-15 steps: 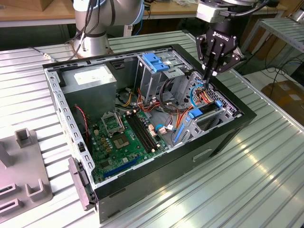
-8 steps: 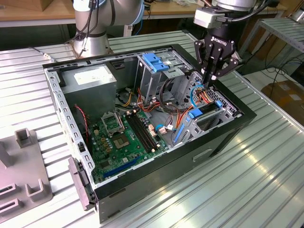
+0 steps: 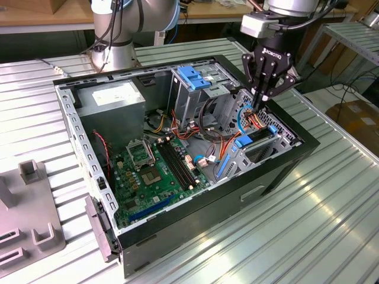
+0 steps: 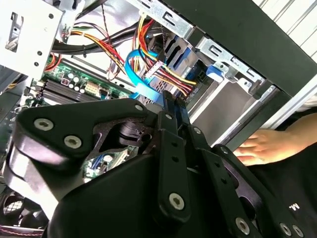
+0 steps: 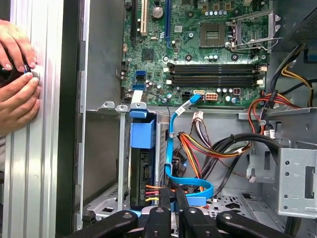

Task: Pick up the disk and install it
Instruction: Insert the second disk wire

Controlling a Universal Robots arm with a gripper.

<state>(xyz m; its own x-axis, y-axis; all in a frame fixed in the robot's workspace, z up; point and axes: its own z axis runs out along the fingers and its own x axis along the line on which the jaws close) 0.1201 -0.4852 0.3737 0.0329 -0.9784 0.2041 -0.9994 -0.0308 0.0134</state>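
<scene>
Gripper (image 3: 263, 102) pressed together among cables (image 5: 198, 144) at 2 o'clock in case (image 3: 284, 171). Disk (image 5: 142, 168) seated in bay at 2 o'clock of board (image 3: 157, 168). Best kept vertical, clear of wiring.

arm (image 3: 127, 23): chunky silver tubes, blue joint rings, black cable down the side | pincer (image 3: 265, 99): matte black linkage fingers, silver screw heads everywhere, white lettering up top | wrist: light grey box bolted on
</scene>
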